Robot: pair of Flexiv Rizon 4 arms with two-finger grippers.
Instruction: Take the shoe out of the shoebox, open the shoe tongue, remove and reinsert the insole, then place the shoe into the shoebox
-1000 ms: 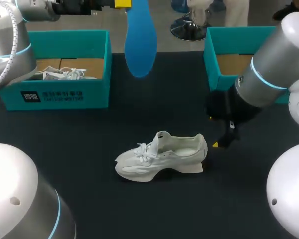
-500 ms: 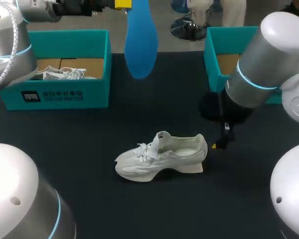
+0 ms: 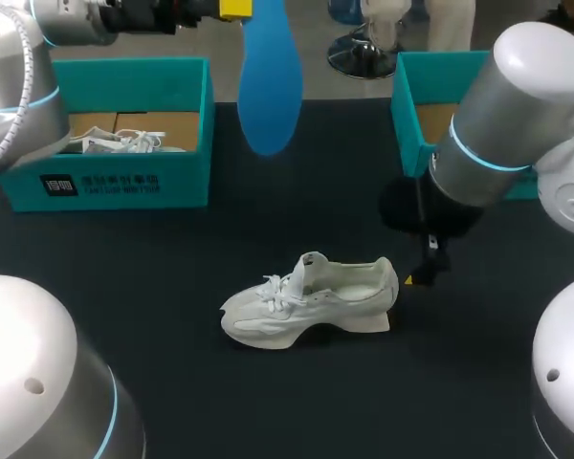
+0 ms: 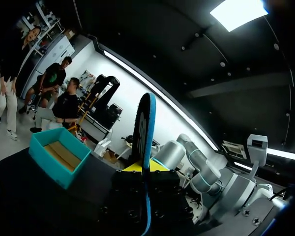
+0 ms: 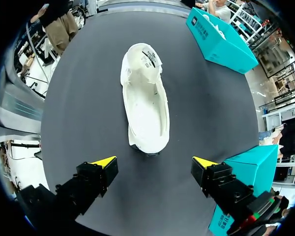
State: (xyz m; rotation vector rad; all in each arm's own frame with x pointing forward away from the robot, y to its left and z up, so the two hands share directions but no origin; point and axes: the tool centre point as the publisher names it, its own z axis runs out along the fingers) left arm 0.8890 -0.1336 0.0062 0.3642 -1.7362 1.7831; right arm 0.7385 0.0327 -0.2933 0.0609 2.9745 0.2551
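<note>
Pinching the insole (image 3: 271,86) aloft for reinsertion, left gripper (image 3: 233,9) is hovering far; right gripper (image 5: 154,162) is gaping empty right of the shoe (image 5: 145,105).

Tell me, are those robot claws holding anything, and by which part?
The left gripper pinches the blue insole at its top end, the rest hanging free. The right gripper is open by the shoe and holds nothing.

A black, matte table (image 3: 268,402) fills most of the frame, running from the lower edge up to its far edge near the top. Its plain surface is evenly lit from above.
</note>
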